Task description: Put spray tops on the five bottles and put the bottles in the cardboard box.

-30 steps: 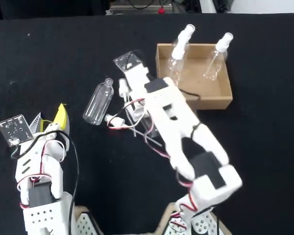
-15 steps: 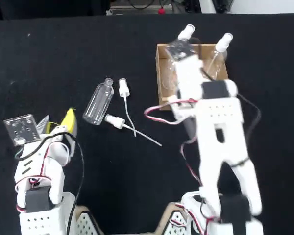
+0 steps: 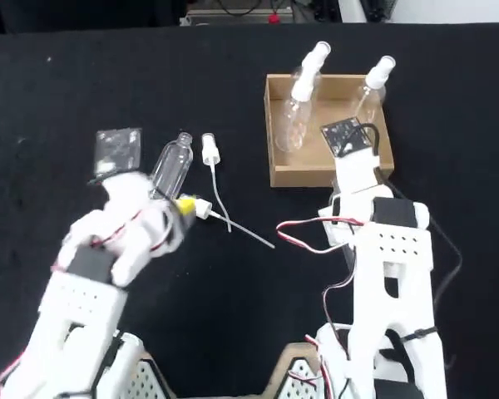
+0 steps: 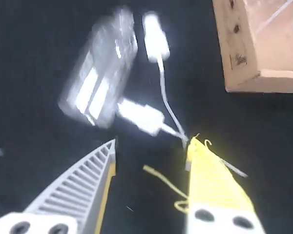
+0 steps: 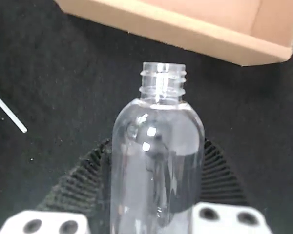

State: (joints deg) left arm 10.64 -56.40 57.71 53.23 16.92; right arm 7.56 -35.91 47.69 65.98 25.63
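Note:
Three clear bottles with white spray tops stand in the cardboard box. An uncapped clear bottle lies on the black table, with two loose spray tops beside it. My left gripper is open and hovers just short of the nearer spray top, its grey and yellow fingertips on either side. My right gripper is shut on another uncapped bottle, on its side, just in front of the box's near wall.
The spray tops' thin white dip tubes trail across the table between the arms. Red and black cables hang from the right arm near the box's front left corner. Open black table lies left of and behind the lying bottle.
The left arm swung across from the near left corner to the spray tops. The right arm carried its bottle from the table's middle, over the box, then back just in front of it.

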